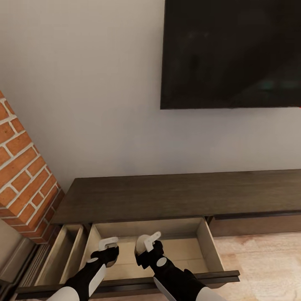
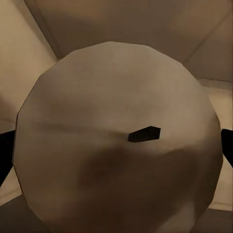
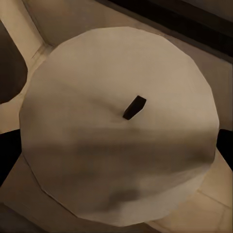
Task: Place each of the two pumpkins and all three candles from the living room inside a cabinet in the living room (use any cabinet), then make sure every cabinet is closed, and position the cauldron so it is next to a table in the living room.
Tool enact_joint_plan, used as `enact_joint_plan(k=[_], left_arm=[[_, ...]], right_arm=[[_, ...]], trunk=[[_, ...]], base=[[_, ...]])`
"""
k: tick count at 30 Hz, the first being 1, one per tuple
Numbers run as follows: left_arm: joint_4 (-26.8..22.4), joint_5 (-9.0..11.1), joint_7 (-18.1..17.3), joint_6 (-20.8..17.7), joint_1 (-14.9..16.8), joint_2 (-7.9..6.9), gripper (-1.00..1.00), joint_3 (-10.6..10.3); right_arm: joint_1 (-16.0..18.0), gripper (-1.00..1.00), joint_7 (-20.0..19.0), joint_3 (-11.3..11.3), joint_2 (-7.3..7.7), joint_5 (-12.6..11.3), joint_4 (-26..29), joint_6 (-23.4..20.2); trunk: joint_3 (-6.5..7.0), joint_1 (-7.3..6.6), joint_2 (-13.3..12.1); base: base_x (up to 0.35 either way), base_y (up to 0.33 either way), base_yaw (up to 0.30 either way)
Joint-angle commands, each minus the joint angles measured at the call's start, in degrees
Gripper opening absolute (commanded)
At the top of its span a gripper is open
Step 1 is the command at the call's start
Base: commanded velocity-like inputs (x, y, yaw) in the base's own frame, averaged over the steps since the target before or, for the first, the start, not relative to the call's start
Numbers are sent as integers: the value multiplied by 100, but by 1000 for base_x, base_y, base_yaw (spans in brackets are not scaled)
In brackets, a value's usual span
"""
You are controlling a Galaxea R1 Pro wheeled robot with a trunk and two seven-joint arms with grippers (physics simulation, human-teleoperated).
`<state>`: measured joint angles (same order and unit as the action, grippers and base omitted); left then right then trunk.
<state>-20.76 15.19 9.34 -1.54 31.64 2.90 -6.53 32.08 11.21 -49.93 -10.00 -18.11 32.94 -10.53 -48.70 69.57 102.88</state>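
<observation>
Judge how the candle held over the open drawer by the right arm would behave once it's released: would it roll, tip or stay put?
The candle looks short and wide with a flat round top, so it would probably stay put if it lands flat. Landing on its curved side, it could roll across the drawer floor. It looks rigid; the right tool seems closed on it.

The cabinet [image 1: 175, 194] stands against the wall [image 1: 92, 104], a screen [image 1: 232, 52] on the wall above its right part; a brick fireplace [image 1: 25, 184] is just left of it; its wide drawer [image 1: 205, 238] is pulled out over the floor [image 1: 263, 255], a narrow compartment [image 1: 62, 251] at its left; both grippers hang inside the drawer, left gripper [image 1: 106, 246] beside right gripper [image 1: 148, 242], each with a candle [image 2: 116, 141] [image 3: 121, 121] between its fingers.
</observation>
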Motion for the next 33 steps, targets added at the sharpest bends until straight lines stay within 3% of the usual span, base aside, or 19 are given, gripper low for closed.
enact_joint_plan(k=[1, 8, 15, 33], left_arm=[[4, -16, 6, 2, 0, 0, -100, -6], [11, -16, 6, 13, 0, -3, -100, -21], [-56, -9, 6, 13, 0, -2, -100, -17], [-105, 2, 58, 13, 17, 1, -100, 3]], right_arm=[[0, -100, -2, 0, 0, -2, -5, 12], [0, -100, -13, 9, 13, -8, -72, 473], [0, -100, -8, 1, 0, 7, -86, 543], [0, -100, -13, 1, 0, 9, 1, 513]], trunk=[[0, 0, 0], [0, 0, 0], [0, 0, 0], [-323, 395, 722]], base=[[0, 0, 0], [0, 0, 0], [0, 0, 0], [0, 0, 0]])
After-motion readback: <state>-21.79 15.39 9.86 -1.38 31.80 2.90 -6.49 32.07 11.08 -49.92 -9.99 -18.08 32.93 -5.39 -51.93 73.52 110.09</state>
